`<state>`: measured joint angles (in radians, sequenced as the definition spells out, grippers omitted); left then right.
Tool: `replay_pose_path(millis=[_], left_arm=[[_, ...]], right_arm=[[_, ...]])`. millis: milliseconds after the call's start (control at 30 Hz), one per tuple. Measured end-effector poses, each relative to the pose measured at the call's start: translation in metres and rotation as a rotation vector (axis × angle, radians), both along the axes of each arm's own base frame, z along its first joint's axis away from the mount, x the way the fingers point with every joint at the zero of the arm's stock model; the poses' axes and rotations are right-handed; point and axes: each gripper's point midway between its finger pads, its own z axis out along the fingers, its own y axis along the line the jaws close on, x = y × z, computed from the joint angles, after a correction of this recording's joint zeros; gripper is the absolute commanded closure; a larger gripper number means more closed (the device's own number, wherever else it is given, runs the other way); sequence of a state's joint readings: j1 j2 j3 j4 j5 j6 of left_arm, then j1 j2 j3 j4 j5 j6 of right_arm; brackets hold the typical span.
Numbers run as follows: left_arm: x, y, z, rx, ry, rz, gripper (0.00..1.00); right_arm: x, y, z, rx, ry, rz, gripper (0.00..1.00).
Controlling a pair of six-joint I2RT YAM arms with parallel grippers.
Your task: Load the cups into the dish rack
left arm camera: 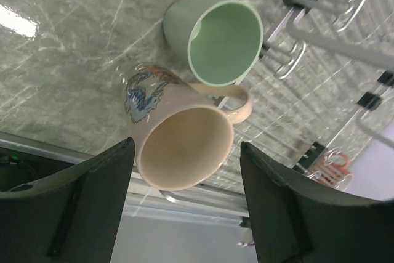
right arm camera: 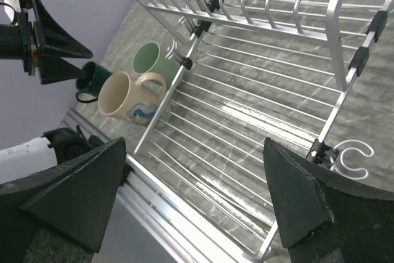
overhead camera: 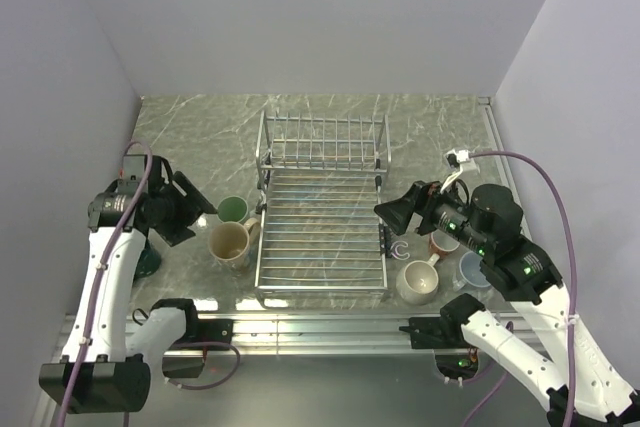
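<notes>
Just beside dish rack (overhead camera: 320, 232): tan mug (overhead camera: 229, 242), green mug (overhead camera: 233, 209) close behind.

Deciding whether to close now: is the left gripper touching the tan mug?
Apart. The left wrist view shows the tan mug between the open fingers of the left gripper, with a sliver of background visible beside each finger.

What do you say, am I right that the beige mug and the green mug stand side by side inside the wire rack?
Not quite. The beige mug and the green mug do stand side by side, but on the table just outside the wire rack, along its left side, not inside it. The top external view shows this.
</notes>
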<state>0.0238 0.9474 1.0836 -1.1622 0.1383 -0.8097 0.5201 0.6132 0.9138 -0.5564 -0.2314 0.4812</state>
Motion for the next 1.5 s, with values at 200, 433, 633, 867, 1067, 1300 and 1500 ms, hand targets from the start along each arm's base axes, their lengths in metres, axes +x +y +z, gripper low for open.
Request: replay_pose_path(millis=[200, 433, 633, 867, 1067, 1300, 1500], left_arm=[[-0.013, -0.010, -0.031, -0.008, 0.060, -0.064, 0.30], [-0.027, -0.026, -0.068, 0.008, 0.163, -0.159, 0.58], [-0.026, -0.029, -0.088, 0.044, 0.202, -0.193, 1.00], [-0.023, -0.028, -0.087, 0.061, 0.217, -0.225, 1.00], [-0.030, -0.022, -0.078, 0.105, 0.244, -0.268, 1.00], [-0.028, -0.030, -0.044, 0.069, 0.143, -0.277, 1.00], [-0.002, -0.067, 0.037, -0.139, -0.107, -0.293, 1.00]], right_arm=[[0.000, 0.004, -0.003, 0.013, 0.034, 0.007, 0.04], [0.000, 0.007, -0.006, 0.032, 0.066, 0.005, 0.04], [-0.001, 0.007, -0.016, 0.033, 0.108, 0.000, 0.04], [-0.001, 0.006, -0.020, 0.034, 0.133, -0.018, 0.04], [-0.002, 0.002, -0.020, 0.040, 0.140, -0.043, 0.04], [-0.002, 0.002, -0.024, 0.056, 0.163, -0.054, 0.04], [0.000, 0.025, -0.019, 0.116, 0.208, 0.032, 0.00]])
